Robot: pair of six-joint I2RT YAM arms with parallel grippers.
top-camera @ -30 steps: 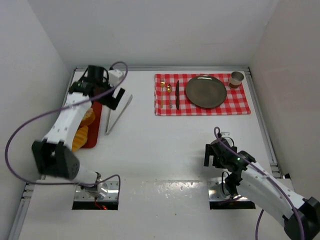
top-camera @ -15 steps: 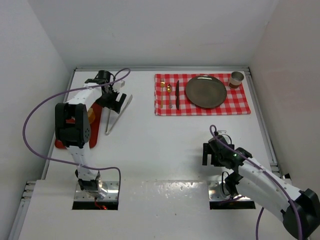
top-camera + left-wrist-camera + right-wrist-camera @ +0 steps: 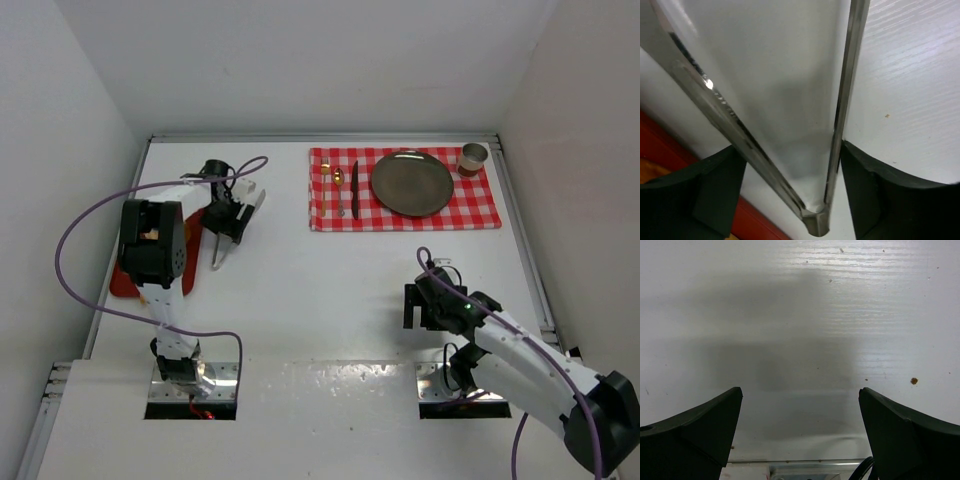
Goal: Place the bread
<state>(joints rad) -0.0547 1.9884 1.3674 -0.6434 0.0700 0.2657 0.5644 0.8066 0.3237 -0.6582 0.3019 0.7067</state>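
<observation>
The bread is hidden in the top view behind my left arm, which lies over the red tray point(image 3: 118, 283). In the left wrist view an orange-brown sliver point(image 3: 646, 174) beside the red tray edge point(image 3: 670, 146) may be bread; I cannot tell. My left gripper point(image 3: 229, 221) is low over metal tongs point(image 3: 257, 203) lying on the table. In its wrist view the left gripper point(image 3: 792, 150) is open, its jaws straddling the tongs point(image 3: 816, 222) near their joined end, one finger beside each arm. My right gripper point(image 3: 424, 306) is open and empty over bare table point(image 3: 800, 395).
A red checked cloth point(image 3: 482, 207) lies at the far right with a dark round plate point(image 3: 412, 183), a knife point(image 3: 354, 190), small gold cutlery point(image 3: 337, 185) and a cup point(image 3: 473, 157). White walls enclose the table on three sides.
My left gripper has swung from the far end of the tray toward me and right, down onto the tongs. The left arm has folded over the tray. The right gripper has drifted slightly left.
</observation>
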